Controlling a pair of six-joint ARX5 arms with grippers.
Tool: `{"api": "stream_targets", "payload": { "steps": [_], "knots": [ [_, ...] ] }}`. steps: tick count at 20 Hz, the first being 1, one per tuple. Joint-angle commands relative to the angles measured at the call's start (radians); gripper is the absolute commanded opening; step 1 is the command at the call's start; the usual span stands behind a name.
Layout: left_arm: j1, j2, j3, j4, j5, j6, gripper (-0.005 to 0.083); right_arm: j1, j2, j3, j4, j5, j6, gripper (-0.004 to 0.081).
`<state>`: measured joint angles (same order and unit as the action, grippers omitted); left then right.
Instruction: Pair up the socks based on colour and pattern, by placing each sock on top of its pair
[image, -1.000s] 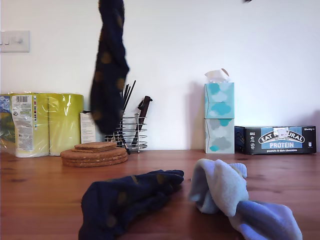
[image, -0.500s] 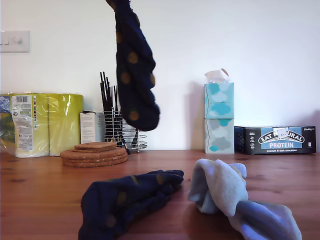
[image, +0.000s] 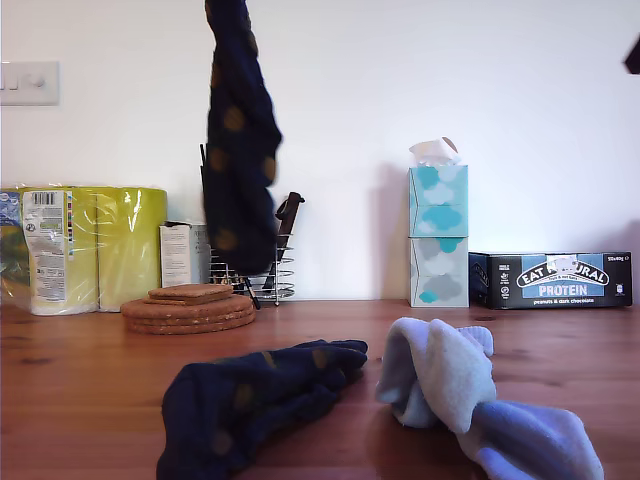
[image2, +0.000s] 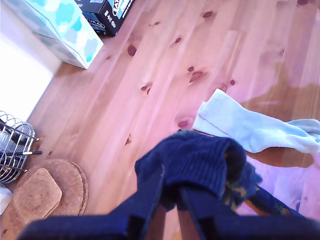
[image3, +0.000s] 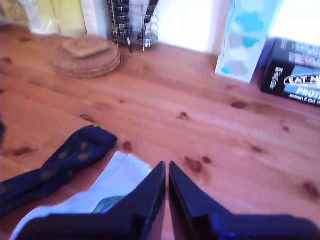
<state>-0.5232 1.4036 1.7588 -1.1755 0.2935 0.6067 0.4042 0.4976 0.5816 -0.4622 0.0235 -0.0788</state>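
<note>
My first gripper (image2: 171, 186) is shut on the cuff of a navy dotted sock (image2: 197, 157). In the exterior view that sock (image: 240, 140) hangs high above the table, its top running out of the picture, so the gripper does not show there. A second navy dotted sock (image: 250, 400) lies on the table, also seen as the navy sock (image3: 65, 160). Just to its right in the exterior view lies a heap of light blue sock (image: 450, 395), (image2: 245, 127), (image3: 112, 182); I cannot tell if it is one or two. My second gripper (image3: 166, 169) hovers above the table by that ribbed cuff, shut and holding nothing.
Along the back wall stand yellow paper-roll packs (image: 90, 245), a stack of cork mats (image: 188, 308), a wire utensil rack (image: 262, 275), two stacked tissue boxes (image: 438, 235) and a dark protein-bar box (image: 555, 280). A dark arm part (image: 632, 55) shows at the exterior view's upper right edge.
The hanging navy sock swung to the exterior view's right and is now swinging back left. A dark arm part has come in at the upper right edge. The socks on the table have not moved.
</note>
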Motion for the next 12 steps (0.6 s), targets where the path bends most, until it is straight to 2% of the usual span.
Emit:
{"api": "stream_targets", "payload": {
  "steps": [1,3,5,12],
  "knots": [
    [-0.005,0.039,-0.004,-0.043,0.004,0.003,-0.0021,-0.005,-0.039,-0.005,-0.068,-0.023,0.006,-0.0013],
    [-0.021,0.057,-0.004,-0.108,0.000,0.003,-0.0021,-0.005,-0.075,-0.005,-0.123,-0.025,0.000,-0.0013],
    [-0.046,0.070,-0.004,-0.178,-0.014,-0.009,-0.0021,-0.005,-0.086,-0.005,-0.126,-0.025,-0.001,-0.0013],
    [-0.103,0.065,0.024,-0.190,0.037,-0.223,-0.0022,-0.005,-0.079,-0.005,-0.115,-0.042,-0.008,-0.0013]
  ]
}}
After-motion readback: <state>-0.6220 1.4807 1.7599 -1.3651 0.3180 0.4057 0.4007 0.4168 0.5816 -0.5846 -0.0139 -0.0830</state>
